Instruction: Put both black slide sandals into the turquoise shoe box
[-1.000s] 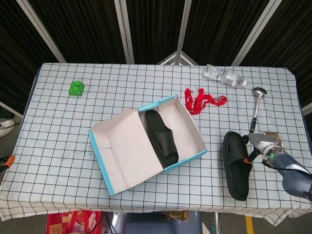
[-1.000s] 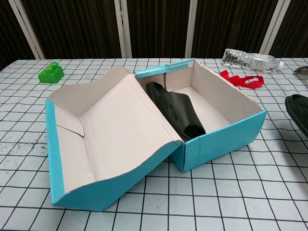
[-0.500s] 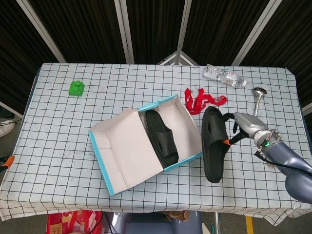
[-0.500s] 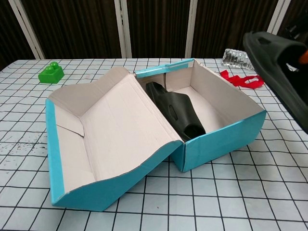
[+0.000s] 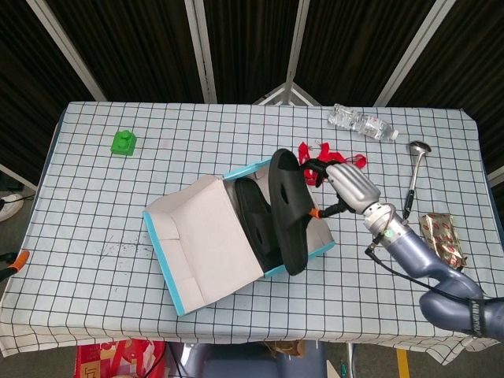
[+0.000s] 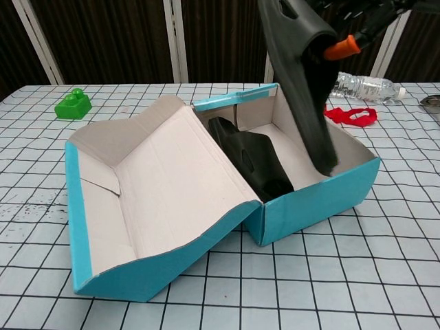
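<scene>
Two black slide sandals: one sandal [image 5: 256, 220] lying inside the turquoise shoe box [image 5: 319, 224], along its left side by the open lid; second sandal [image 5: 289, 206] held in the air over the box's right half, tilted, heel end down near the front wall. Right hand [image 5: 346, 187] clamped on the second sandal's strap side, fingers closed around it. Left hand's fingertips at the left edge of the head view. Elsewhere on the table: one green block [image 5: 123, 142], one red strap [image 5: 329, 164], one water bottle [image 5: 362, 123], one ladle [image 5: 414, 175], one snack packet [image 5: 441, 235]

Green block [image 5: 123, 142], water bottle [image 5: 363, 124], red strap [image 5: 331, 164], ladle [image 5: 414, 176] — perhaps a snack packet [image 5: 443, 238].
</scene>
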Controlling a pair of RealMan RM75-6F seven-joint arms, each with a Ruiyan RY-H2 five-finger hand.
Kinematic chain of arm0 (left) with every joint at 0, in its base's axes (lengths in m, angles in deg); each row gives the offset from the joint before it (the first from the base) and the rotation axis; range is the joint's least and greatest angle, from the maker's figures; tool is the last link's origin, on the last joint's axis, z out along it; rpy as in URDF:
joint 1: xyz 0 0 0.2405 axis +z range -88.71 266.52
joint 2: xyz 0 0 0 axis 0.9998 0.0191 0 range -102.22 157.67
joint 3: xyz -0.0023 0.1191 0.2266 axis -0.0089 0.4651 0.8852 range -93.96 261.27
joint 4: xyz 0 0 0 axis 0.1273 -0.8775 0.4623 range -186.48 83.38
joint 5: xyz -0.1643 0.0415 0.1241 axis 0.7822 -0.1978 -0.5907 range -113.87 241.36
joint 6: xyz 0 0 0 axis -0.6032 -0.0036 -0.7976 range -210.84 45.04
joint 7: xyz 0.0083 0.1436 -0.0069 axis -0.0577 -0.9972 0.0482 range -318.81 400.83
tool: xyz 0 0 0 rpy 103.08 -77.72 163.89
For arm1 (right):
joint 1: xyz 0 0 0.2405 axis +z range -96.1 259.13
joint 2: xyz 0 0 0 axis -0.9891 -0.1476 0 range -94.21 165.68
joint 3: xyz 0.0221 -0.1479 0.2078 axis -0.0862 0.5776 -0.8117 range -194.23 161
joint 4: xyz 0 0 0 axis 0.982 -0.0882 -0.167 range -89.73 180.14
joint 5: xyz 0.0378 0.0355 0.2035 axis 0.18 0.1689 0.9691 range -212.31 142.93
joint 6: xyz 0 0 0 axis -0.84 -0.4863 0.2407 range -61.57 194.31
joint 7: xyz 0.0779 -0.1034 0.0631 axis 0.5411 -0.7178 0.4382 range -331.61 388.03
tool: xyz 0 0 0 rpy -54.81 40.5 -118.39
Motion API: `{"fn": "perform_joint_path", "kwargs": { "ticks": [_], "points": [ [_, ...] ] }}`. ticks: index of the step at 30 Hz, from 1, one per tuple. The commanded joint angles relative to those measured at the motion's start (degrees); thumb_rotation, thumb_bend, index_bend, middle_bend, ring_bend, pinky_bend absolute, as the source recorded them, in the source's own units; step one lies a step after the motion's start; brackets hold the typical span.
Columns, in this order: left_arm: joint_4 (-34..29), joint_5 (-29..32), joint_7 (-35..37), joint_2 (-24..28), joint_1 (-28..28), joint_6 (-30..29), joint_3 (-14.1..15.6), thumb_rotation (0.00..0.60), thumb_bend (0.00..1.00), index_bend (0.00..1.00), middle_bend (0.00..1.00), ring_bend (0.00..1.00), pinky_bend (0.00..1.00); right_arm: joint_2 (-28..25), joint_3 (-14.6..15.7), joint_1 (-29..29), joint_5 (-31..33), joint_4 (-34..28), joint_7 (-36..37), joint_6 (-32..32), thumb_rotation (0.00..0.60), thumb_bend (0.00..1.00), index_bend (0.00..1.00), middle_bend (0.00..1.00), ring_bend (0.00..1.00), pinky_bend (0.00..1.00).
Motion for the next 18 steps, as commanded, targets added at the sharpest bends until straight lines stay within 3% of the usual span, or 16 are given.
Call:
{"fn": "perform_joint_path", "kwargs": {
  "ticks": [1, 12, 18],
  "points": [
    [0.05, 0.4, -0.34, -0.06, 0.04, -0.03, -0.2, 0.6, 0.27, 0.06, 0.0, 0.0, 0.01, 10.6, -1.06, -0.55, -7.14, 10.84, 6.07, -8.41, 0.6, 0.73, 0.44, 0.48, 0.43, 0.24],
    [0.35, 1.14, -1.4, -0.47, -0.11, 0.27, -0.49, 0.6, 0.27, 0.06, 0.0, 0.0, 0.01, 17.17, -0.1, 2.9, -9.73, 21.98, 10.9, -7.93, 0.6, 0.73, 0.44, 0.48, 0.42, 0.24],
    [0.66, 1.69, -2.38, -0.88, -0.23, 0.45, -0.69, 0.6, 0.26, 0.06, 0.0, 0.0, 0.01, 19.27, 3.53, 3.35, -13.9, 26.98, 13.0, -8.65, 0.6, 0.72, 0.44, 0.48, 0.42, 0.24]
  ]
}}
